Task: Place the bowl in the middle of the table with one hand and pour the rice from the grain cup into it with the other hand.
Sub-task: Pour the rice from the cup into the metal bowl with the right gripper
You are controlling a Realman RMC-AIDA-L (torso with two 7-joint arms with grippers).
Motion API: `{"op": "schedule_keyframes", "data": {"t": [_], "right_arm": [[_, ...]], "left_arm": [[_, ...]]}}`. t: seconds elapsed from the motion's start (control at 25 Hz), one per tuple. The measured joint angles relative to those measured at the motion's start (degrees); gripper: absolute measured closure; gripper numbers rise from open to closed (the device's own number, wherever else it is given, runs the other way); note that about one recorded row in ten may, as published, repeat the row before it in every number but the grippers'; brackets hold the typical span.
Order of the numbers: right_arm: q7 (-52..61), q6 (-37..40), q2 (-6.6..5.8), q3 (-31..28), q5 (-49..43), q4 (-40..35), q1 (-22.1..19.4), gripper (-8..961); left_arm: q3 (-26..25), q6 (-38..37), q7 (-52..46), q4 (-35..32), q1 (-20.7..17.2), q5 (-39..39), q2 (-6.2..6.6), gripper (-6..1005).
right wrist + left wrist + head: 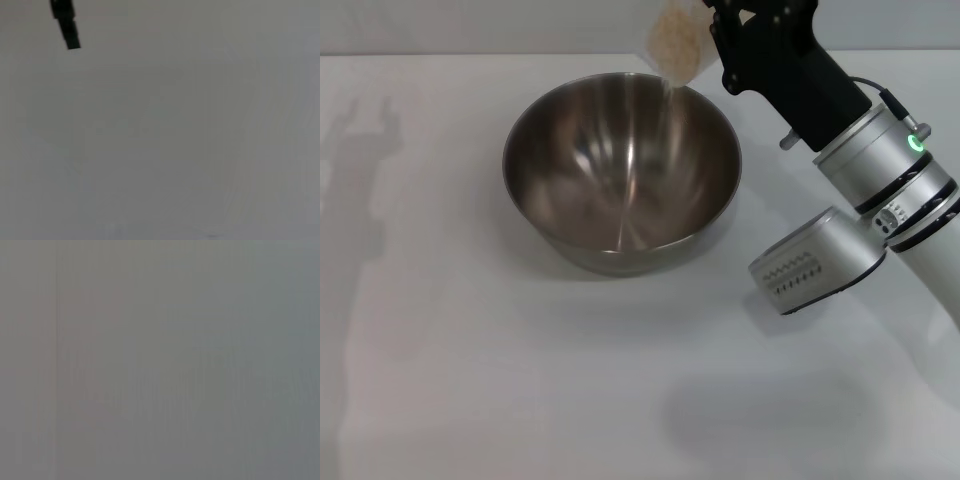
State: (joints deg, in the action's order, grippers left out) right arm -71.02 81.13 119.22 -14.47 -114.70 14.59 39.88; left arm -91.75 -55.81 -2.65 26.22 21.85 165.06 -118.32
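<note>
A steel bowl sits mid-table, toward the far edge. Above its far rim, the right gripper is clamped on a tilted cup, with rice at the lip. The light, slippery cup needs a firm side grip.

The large round stainless-steel mixing bowl stood on the broad flat white table; the small clear plastic grain cup hung tilted above the bowl's far right rim.
</note>
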Motion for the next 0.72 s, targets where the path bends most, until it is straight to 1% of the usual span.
{"op": "schedule_keyframes", "data": {"t": [0.04, 0.28, 0.44, 0.72], "right_arm": [[-2.28, 0.00, 0.05, 0.05, -0.35, 0.27, -0.03, 903], [-5.63, 0.00, 0.05, 0.05, -1.04, 0.35, -0.14, 901], [-10.78, 0.00, 0.19, 0.09, -1.65, 1.21, -0.64, 899], [-15.86, 0.00, 0.22, 0.14, -2.82, 1.33, -0.82, 897]], "left_arm": [[-0.01, 0.00, 0.08, 0.00, 0.02, -0.01, 0.01, 622], [-0.01, 0.00, 0.26, 0.11, 0.12, -0.01, 0.02, 622], [-0.02, -0.22, 0.24, 0.33, 0.13, 0.00, 0.02, 622], [-0.10, -0.94, 0.16, 0.13, 0.13, 0.00, 0.01, 622]]}}
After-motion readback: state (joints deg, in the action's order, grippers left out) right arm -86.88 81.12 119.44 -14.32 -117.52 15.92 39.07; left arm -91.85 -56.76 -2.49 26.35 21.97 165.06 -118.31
